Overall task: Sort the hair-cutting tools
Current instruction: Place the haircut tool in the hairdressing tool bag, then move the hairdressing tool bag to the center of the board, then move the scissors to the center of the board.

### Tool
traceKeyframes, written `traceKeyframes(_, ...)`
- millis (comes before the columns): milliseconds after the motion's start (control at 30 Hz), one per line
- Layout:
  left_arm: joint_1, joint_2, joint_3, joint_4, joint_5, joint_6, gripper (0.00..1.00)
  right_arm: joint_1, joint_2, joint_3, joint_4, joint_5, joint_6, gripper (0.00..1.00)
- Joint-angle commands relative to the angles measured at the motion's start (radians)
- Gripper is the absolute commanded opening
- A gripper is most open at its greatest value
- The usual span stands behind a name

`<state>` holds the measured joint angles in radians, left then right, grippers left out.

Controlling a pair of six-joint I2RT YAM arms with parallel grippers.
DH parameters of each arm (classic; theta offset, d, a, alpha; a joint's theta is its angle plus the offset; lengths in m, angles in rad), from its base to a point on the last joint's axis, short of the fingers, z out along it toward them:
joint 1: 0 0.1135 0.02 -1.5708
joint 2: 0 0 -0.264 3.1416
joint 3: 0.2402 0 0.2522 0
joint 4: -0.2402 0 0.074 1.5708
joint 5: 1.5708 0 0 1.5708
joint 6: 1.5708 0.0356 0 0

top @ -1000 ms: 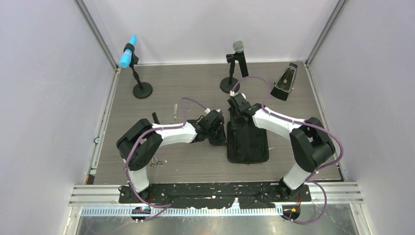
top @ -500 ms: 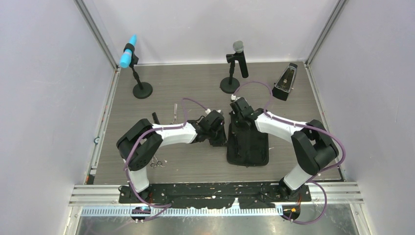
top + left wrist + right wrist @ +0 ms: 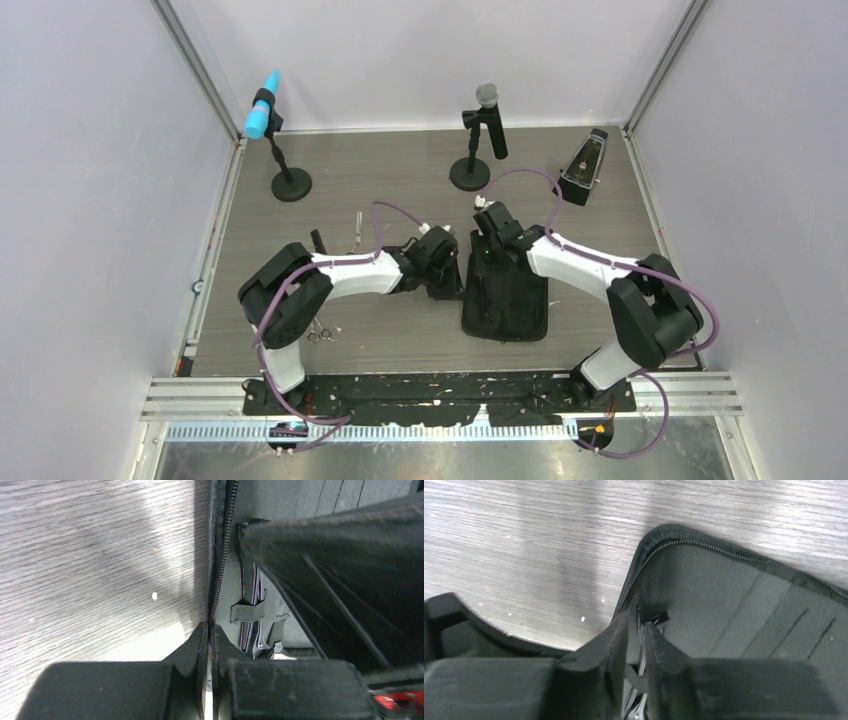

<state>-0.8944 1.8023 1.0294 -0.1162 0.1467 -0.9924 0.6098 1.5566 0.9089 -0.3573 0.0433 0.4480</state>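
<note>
The black zip case lies open mid-table. My left gripper is shut on the zipper edge of its left side, jaws pressed together. My right gripper is at the case's far left corner, over the grey lining. Its jaws stand a narrow gap apart around an elastic strap. A silvery tool sits under a strap inside the case. One pair of silver scissors lies behind the left arm, another by the left base. A small black tool lies beside the first.
A blue-headed microphone on a round base stands back left, a grey-headed one back centre. A metronome stands back right. Walls close in on both sides.
My right arm has swung its elbow outward to the right and its gripper has shifted slightly along the case's far edge. The case has slid a little. The left arm has stayed put.
</note>
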Motion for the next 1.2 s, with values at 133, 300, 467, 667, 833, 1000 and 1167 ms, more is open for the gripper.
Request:
traceKeyframes(133, 0.02, -0.085, -0.076, 0.024, -0.084, 0.01, 0.0, 0.004, -0.242, 0.031, -0.079, 0.07, -0.014, 0.57)
traceKeyframes(300, 0.057, -0.139, -0.156, 0.026, -0.113, 0.022, 0.0, -0.019, -0.329, 0.001, -0.122, 0.128, -0.024, 0.64)
traceKeyframes(467, 0.098, -0.216, -0.203, -0.013, -0.127, 0.08, 0.0, -0.024, -0.39, -0.053, -0.12, 0.124, -0.025, 0.69)
traceKeyframes(667, 0.13, -0.31, -0.186, -0.14, -0.2, 0.203, 0.1, -0.024, -0.465, -0.105, -0.091, 0.121, -0.029, 0.74)
traceKeyframes(833, 0.133, -0.399, -0.184, -0.203, -0.264, 0.243, 0.47, -0.025, -0.523, -0.127, -0.073, 0.137, -0.033, 0.79)
traceKeyframes(1000, 0.161, -0.504, -0.178, -0.285, -0.331, 0.28, 0.8, -0.027, -0.581, -0.13, -0.049, 0.153, -0.045, 0.84)
traceKeyframes(1167, 0.257, -0.582, -0.195, -0.351, -0.369, 0.324, 0.92, -0.029, -0.664, -0.175, 0.019, 0.176, -0.067, 0.99)
